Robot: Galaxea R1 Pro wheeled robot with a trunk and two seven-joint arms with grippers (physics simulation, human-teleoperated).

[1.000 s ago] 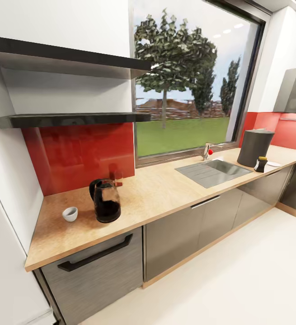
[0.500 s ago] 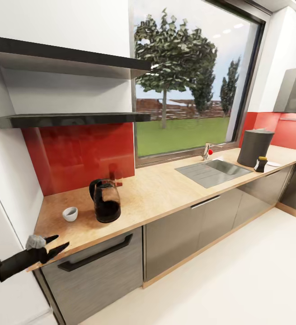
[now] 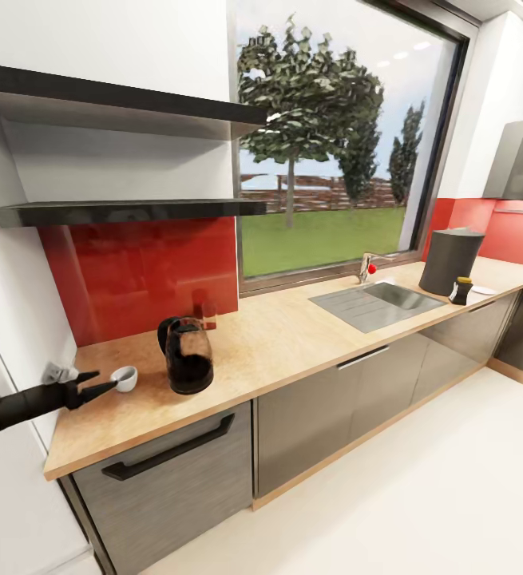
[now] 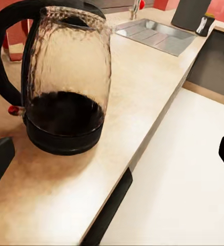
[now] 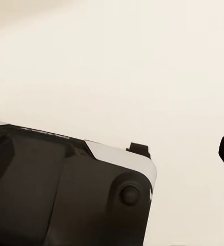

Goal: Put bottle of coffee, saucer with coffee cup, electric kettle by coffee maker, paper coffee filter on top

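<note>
Left hand: we see its two dark fingers spread apart, gripping nothing, tips just beside the coffee cup.
Electric kettle: upright on the surface, just beside the cup; our wrist view cuts off its lid.
Coffee maker: far along the surface from the kettle, past the sink.
Bottle of coffee: beside the coffee maker.
Saucer: small, partly hidden behind the bottle.
Right hand: we cannot tell its state; only dark edges show.
</note>
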